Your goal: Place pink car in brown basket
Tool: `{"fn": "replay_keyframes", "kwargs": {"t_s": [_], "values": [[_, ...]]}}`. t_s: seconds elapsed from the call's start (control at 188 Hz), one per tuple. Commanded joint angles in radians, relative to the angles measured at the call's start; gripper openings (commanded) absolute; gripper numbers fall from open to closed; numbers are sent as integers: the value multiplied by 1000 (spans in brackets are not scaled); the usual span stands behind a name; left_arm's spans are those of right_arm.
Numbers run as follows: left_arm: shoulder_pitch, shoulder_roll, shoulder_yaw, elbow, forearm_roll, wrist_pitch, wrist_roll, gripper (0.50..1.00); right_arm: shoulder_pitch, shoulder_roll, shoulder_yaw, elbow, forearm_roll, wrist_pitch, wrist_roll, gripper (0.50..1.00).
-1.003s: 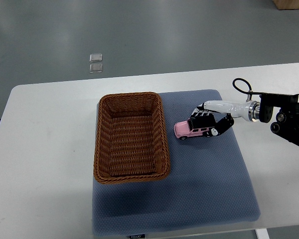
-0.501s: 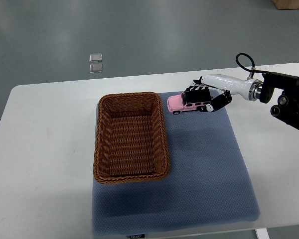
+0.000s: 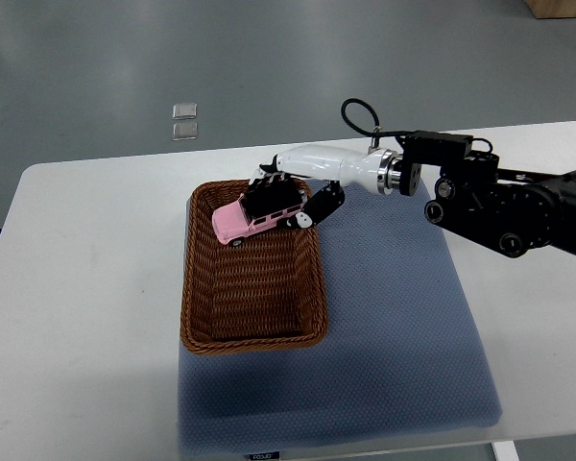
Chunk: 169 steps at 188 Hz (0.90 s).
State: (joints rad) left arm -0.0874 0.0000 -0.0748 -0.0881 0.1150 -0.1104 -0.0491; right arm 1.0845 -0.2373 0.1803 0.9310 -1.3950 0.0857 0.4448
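- My right hand (image 3: 290, 197) has swung leftward off the mat: earlier it sat at the car's spot on the blue mat (image 3: 403, 336), then it was lifted near the basket's far right corner, and now it hangs over the basket itself.
- The fingers are wrapped around the pink car (image 3: 245, 218), dark fingertips on its roof and rear end; the car's nose sticks out to the left beyond them.
- The car went along with the hand the whole way, so I judge the grip sound.
- Beneath the fingers is the far end of the brown basket (image 3: 252, 337); the car is over the interior, tilted a little. Its wheels don't touch the weave yet.
- The near half of the basket, well below the fingers in the picture, is bare.
- What this means: the carry is essentially done. What remains, as I read it, is to lower the car, let go and draw the hand back to the right.
- My left arm is not in view.
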Motion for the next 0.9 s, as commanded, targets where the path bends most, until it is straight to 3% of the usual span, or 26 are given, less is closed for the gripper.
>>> {"fn": "replay_keyframes", "kwargs": {"t_s": [0.0,0.171,0.245,0.485,0.544,0.795,0.896], "values": [[0,0,0,-1,0,0,0,1000,-1,52,-44,-14,-1,-4,0,500],[0,0,1,-1,0,0,0,1000,-6,81,-64,-61,-2,-4,-1,500],[0,0,1,-1,0,0,0,1000,-8,81,-67,-67,-1,-6,-3,547],[0,0,1,-2,0,0,0,1000,-18,81,-65,-86,2,-8,-5,766],[0,0,1,-2,0,0,0,1000,-29,81,-64,-86,2,-8,-5,909],[0,0,3,-2,0,0,0,1000,-32,70,-41,-86,28,-15,-3,913],[0,0,3,-2,0,0,0,1000,-41,65,42,-87,108,-61,-11,913]]}}
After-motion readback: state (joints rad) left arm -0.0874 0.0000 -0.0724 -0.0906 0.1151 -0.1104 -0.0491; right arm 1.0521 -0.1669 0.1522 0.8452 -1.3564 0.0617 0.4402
